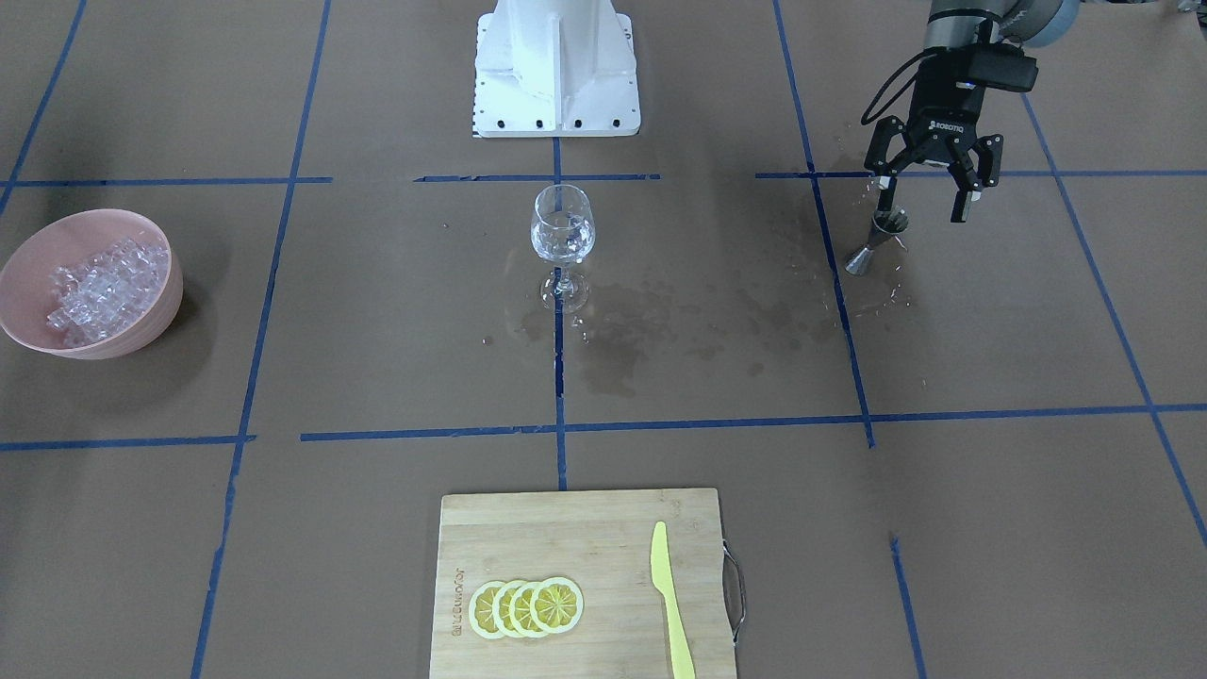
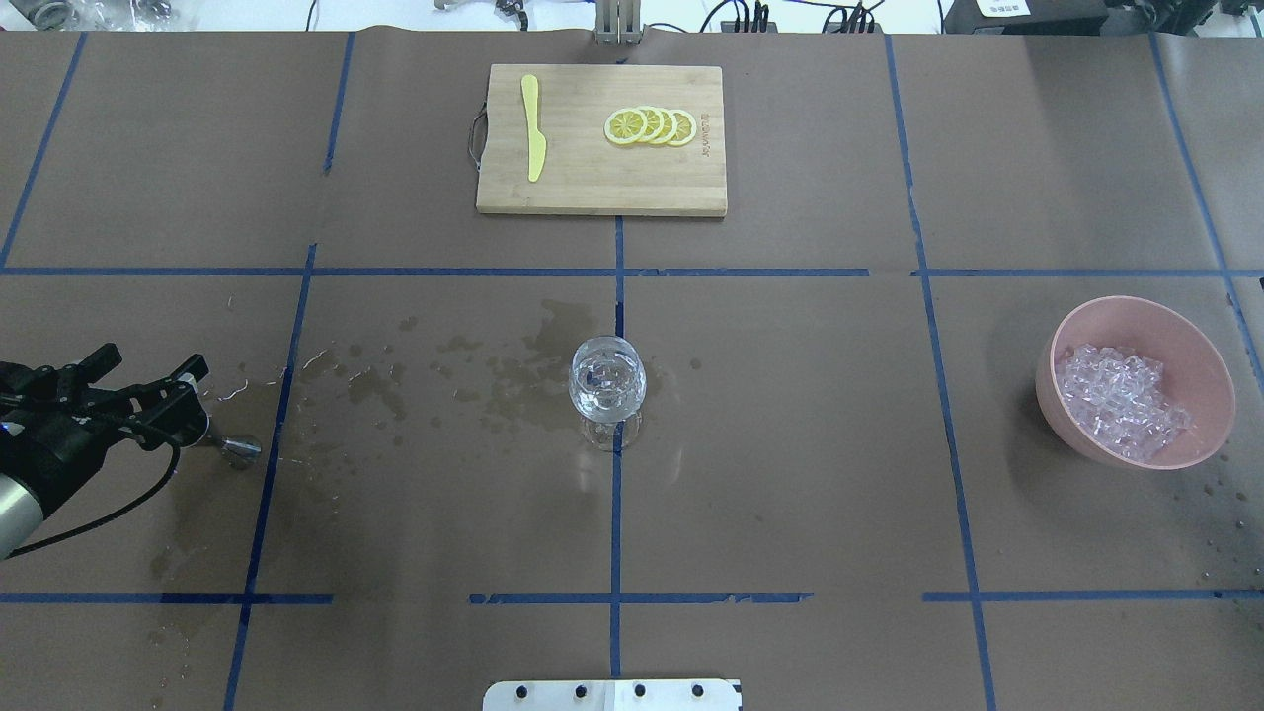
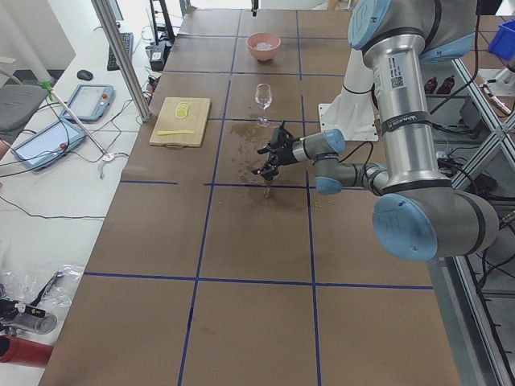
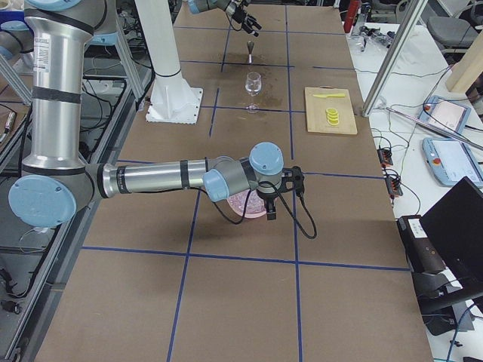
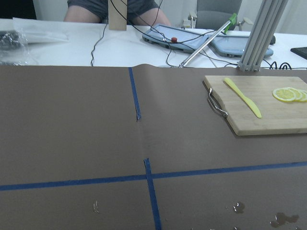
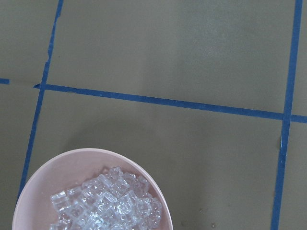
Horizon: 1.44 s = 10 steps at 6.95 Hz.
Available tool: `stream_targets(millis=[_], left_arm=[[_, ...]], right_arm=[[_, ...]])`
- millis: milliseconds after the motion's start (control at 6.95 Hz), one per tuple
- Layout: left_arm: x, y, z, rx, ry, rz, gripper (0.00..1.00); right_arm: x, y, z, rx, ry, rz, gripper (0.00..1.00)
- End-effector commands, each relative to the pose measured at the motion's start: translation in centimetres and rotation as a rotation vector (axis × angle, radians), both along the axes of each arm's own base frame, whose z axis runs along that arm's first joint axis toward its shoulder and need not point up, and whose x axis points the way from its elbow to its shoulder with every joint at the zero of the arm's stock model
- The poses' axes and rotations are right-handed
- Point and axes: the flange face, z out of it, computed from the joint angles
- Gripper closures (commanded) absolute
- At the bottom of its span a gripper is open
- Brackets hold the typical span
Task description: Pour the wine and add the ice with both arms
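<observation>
A clear wine glass point(image 1: 562, 231) stands at the table's middle, also in the overhead view point(image 2: 607, 380). The ice point(image 1: 94, 283) fills a pink bowl point(image 1: 28, 321), seen from overhead point(image 2: 1121, 400) and in the right wrist view point(image 6: 108, 203). My left gripper point(image 1: 924, 203) is open, with one finger just over a small metal jigger point(image 1: 872, 243) that stands on the table; the gripper also shows from overhead point(image 2: 158, 360). My right gripper point(image 4: 283, 192) hovers beside the pink bowl point(image 4: 249, 205). It shows in the exterior right view and is open.
A wooden cutting board point(image 1: 566, 528) with lemon slices point(image 1: 526, 606) and a yellow knife point(image 1: 671, 604) lies at the far side. Wet spill patches point(image 1: 660, 316) spread between glass and jigger. The white pedestal point(image 1: 556, 66) stands behind the glass.
</observation>
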Motion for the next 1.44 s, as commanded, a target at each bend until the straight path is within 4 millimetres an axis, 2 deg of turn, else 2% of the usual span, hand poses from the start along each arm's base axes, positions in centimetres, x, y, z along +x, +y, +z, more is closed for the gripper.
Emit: stream_targets(millis=[0, 144, 576, 864, 1296], left_arm=[[2.6, 3.1, 3.0, 0.026, 0.010, -0.090, 0.01], [2.5, 3.1, 3.6, 0.046, -0.002, -0.130, 0.01], [3.7, 5.0, 4.2, 0.085, -0.019, -0.138, 0.01], [4.5, 5.5, 6.6, 0.101, -0.060, -0.142, 0.01], [5.3, 6.2, 6.4, 0.101, -0.048, -0.124, 0.01]], right_arm=[[-0.4, -0.2, 0.2, -0.003, 0.003, -0.007, 0.00], [-0.4, -0.2, 0.3, -0.005, 0.003, -0.007, 0.00], [-0.4, -0.2, 0.6, -0.009, 0.005, -0.007, 0.00], [-0.4, -0.2, 0.6, -0.009, 0.004, -0.007, 0.00], [-0.4, -0.2, 0.5, -0.009, 0.003, -0.006, 0.00]])
